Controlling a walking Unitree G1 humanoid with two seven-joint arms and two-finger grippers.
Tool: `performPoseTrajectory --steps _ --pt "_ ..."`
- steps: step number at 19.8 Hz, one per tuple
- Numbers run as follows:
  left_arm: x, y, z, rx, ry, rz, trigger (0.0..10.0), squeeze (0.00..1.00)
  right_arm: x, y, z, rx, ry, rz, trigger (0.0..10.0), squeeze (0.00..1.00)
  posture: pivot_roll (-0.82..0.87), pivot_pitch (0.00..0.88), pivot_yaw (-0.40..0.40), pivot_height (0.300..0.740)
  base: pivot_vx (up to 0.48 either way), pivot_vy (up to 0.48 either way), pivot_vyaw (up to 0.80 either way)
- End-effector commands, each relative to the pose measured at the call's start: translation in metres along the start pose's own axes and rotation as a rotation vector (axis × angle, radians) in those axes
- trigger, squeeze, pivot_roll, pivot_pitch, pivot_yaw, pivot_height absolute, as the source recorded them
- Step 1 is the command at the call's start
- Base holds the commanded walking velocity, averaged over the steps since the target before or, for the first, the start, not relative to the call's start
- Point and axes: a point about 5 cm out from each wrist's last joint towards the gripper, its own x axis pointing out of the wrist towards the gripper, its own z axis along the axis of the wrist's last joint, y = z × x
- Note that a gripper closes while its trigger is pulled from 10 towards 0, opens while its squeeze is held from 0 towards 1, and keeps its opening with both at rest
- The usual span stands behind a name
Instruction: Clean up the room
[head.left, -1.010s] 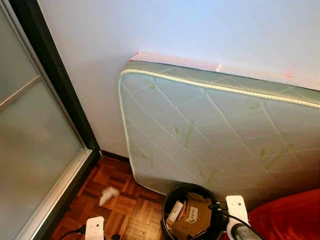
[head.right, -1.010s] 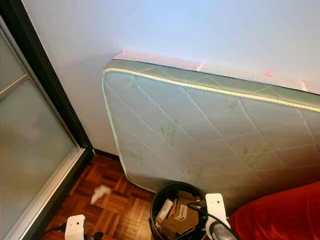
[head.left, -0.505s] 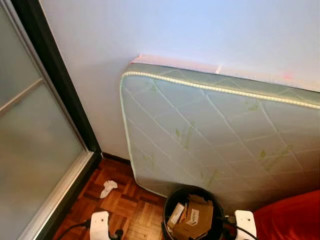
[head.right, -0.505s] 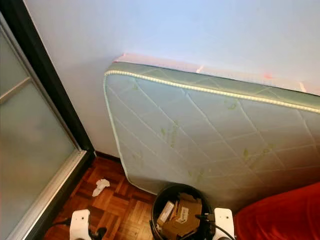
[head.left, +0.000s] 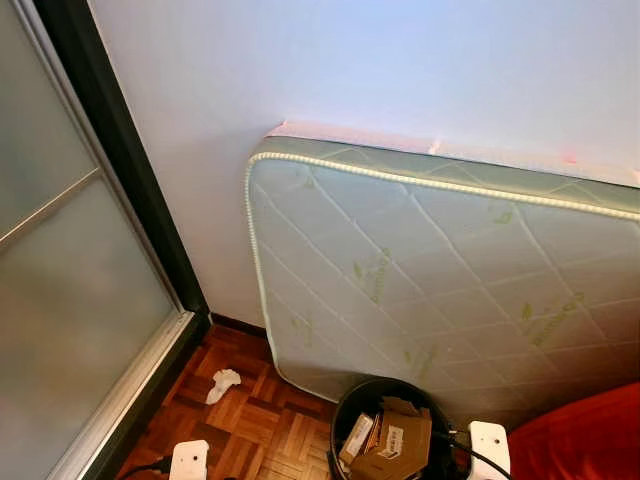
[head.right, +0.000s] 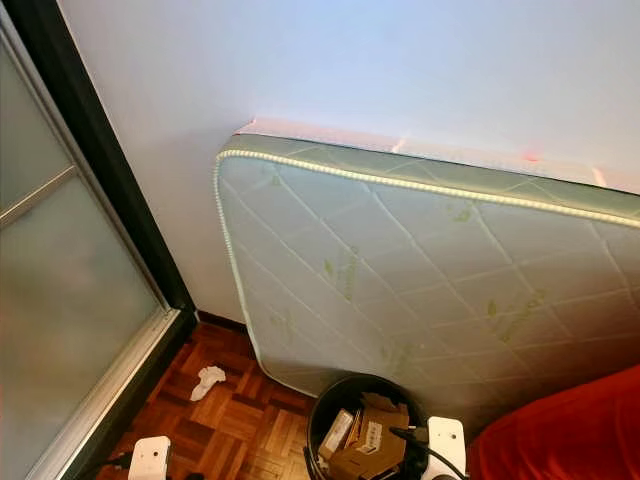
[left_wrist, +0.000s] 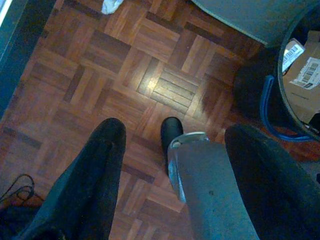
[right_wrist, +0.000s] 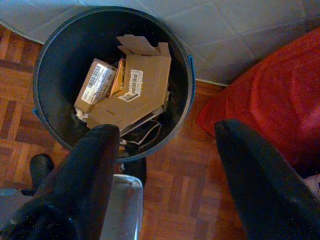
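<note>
Parquet flooring (head.left: 262, 430) of reddish-brown wood squares runs up to a pale, plain wall (head.left: 400, 70). Along the robot's left stands a sliding door of frosted glass (head.left: 70, 300) in a dark frame with a light metal track at its foot. A quilted mattress (head.left: 440, 270), pale green with a leaf print and beaded edging, leans on its long side against the wall, its lower corner resting on the floor.

Just in front of the mattress sits a round black bin (right_wrist: 55, 55), holding flattened cardboard boxes (right_wrist: 132, 87) with barcode labels. Beside the bin on the robot's right lies something covered in red fabric (head.left: 580, 440), touching the mattress base. A crumpled white tissue (head.left: 222, 384) lies on the parquet near the door track, well apart from the bin and close to the mattress's lower corner; it also shows at the edge of the left wrist view (left_wrist: 111, 5).

The left gripper (left_wrist: 170, 165) hangs over bare floor, its two black fingers spread wide and holding nothing, with the robot's black foot (left_wrist: 171, 132) below between them. The right gripper (right_wrist: 165, 170) hovers above the bin's near rim, fingers likewise spread apart and empty.
</note>
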Motion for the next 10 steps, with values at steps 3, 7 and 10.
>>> performPoseTrajectory --steps 3,7,10 --pt "0.0 0.005 0.002 0.015 0.006 0.008 10.0 0.0 0.001 0.006 0.003 0.002 -0.017 0.024 10.0 0.0 0.01 0.0 0.003 0.74 0.0 0.0 0.0" --pt "0.0 0.009 0.004 0.011 0.001 0.021 10.0 0.0 0.002 0.008 0.008 0.007 -0.025 0.027 10.0 0.0 0.04 0.002 -0.005 0.74 0.0 0.0 0.0" --pt "0.0 0.007 0.003 0.004 0.003 0.023 10.0 0.0 0.001 0.008 0.004 0.0 -0.013 0.029 10.0 0.0 0.03 0.008 -0.005 0.74 0.0 0.0 0.0"
